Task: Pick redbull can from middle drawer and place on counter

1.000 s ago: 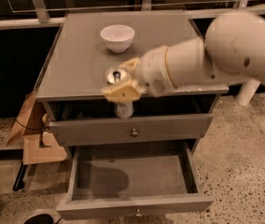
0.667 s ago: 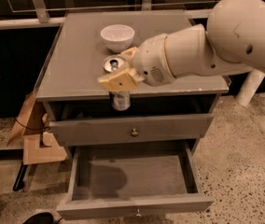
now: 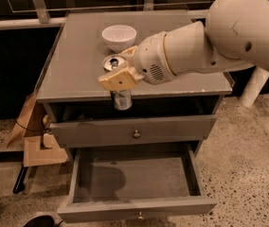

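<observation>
Gaping open nearest the camera, the drawer (image 3: 134, 211) is pulled well out and its floor shows bare, so the can has already left it. Just above, the upper drawer (image 3: 136, 122) sits closed, which leaves a free path upward along the cabinet front.

Higher up, the pincer (image 3: 122, 66) is clenched on the can (image 3: 121, 98), one tan pad across its near side and the other behind it. The can is held upright with its silver top showing, probably so that it can be set down on its base. It hangs at the front edge of the worktop (image 3: 77, 65). Its bottom dips below the slab, in front of the dark gap over the upper drawer, so it is not yet resting on anything. By my reading, it needs raising a little and carrying back before release, or its base may catch the edge.

Farther back, the bowl (image 3: 119, 36) stands near the can's line, so a spot in front of it or beside it seems safest. The arm (image 3: 196, 46) reaches in from the right.
</observation>
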